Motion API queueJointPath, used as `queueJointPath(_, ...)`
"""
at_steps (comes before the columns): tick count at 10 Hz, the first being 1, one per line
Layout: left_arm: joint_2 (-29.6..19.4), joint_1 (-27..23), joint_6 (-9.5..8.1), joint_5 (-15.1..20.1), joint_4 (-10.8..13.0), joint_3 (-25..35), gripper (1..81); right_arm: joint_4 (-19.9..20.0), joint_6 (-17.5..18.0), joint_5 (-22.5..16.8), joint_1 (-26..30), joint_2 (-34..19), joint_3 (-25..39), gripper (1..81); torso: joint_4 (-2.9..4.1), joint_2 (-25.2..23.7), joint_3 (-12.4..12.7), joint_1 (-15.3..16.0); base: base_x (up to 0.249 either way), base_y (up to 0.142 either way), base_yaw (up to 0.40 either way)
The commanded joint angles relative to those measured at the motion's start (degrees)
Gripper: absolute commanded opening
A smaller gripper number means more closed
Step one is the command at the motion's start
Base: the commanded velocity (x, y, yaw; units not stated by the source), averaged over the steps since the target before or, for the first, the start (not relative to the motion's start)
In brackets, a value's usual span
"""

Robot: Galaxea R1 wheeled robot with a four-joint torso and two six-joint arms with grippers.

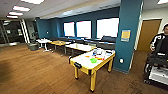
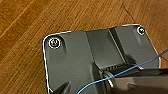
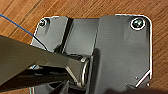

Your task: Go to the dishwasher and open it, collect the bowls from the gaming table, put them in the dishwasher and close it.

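The gaming table [image 1: 82, 65], long with a white top and yellow edges and legs, stands in the middle of the head view, a few steps ahead of me. On its top sit the bowls: a lime green one [image 1: 93, 60] toward the middle and a small orange one [image 1: 87, 56] beside it. Blurred blue, white and clear items [image 1: 98, 52] crowd the far end, so I cannot pick out a blue bowl there. The dishwasher is out of view. Both wrist views look down past my dark plates at the wood floor [image 2: 30, 22] [image 3: 22, 12].
A teal pillar [image 1: 128, 35] rises just right of the table's far end. A person [image 1: 160, 42] stands at the right behind a rig on a cart [image 1: 157, 72]. Several tables [image 1: 79, 46] line the window wall. Open wood floor [image 1: 32, 72] spreads to the left.
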Motion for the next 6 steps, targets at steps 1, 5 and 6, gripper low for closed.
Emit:
queueJointPath(1, -0.4, -3.44, 0.1, 2.53, 0.38, -0.07, 81.1, -0.22, -0.13, -2.44, 2.97, 0.04, 0.02, 81.1, 0.0, 0.0, 0.0, 0.0, 0.0, 0.0, -0.331)
queueJointPath(5, -0.4, -3.44, 0.01, 2.44, 0.38, -0.07, 81.1, -0.22, -0.13, -2.44, 2.97, 0.04, 0.02, 81.1, 0.0, 0.0, 0.0, 0.0, 0.0, 0.0, -0.301)
queueJointPath(6, -0.4, -3.43, 0.01, 2.44, 0.3, -0.07, 81.1, -0.22, -0.13, -2.44, 2.97, 0.04, 0.02, 81.1, 0.0, 0.0, 0.0, 0.0, 0.0, 0.0, -0.081)
